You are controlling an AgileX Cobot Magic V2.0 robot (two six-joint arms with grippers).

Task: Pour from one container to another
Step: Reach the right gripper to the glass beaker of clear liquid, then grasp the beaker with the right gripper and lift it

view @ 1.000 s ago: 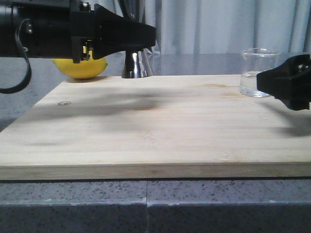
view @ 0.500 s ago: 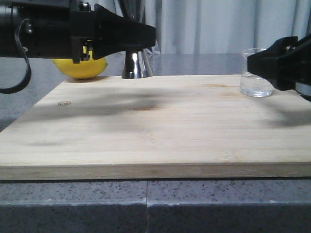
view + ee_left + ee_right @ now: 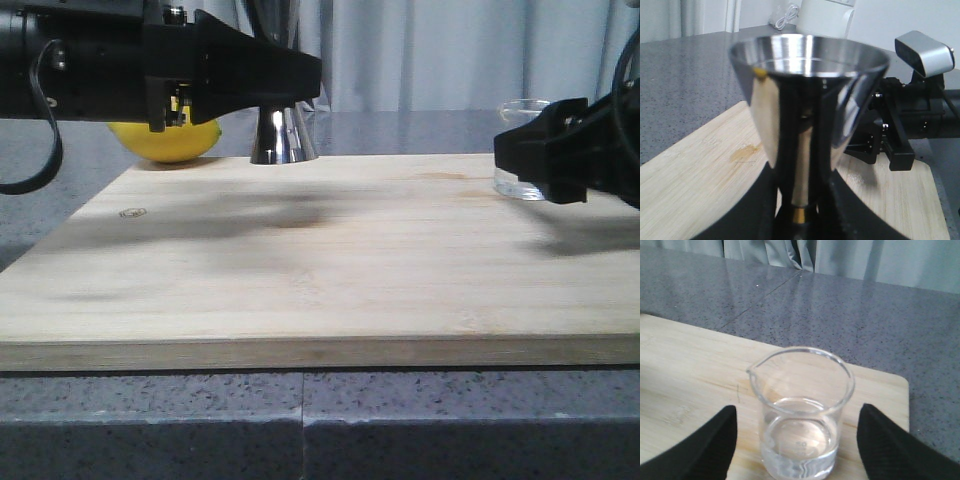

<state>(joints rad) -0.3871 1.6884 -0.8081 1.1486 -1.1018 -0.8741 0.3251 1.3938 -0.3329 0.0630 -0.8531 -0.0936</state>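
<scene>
A: What sits on the grey surface (image 3: 420, 130)?
B: 1 wooden board (image 3: 330, 260), with a lemon (image 3: 165, 140) behind its far left corner.
A: And the end effectors?
B: The left end effector (image 3: 799, 220) clamps the steel jigger (image 3: 807, 115) at its waist. The right end effector (image 3: 797, 450) is spread wide, 2 fingers (image 3: 705, 450) flanking the glass beaker (image 3: 801, 410) near the board's far right corner, not touching.
</scene>
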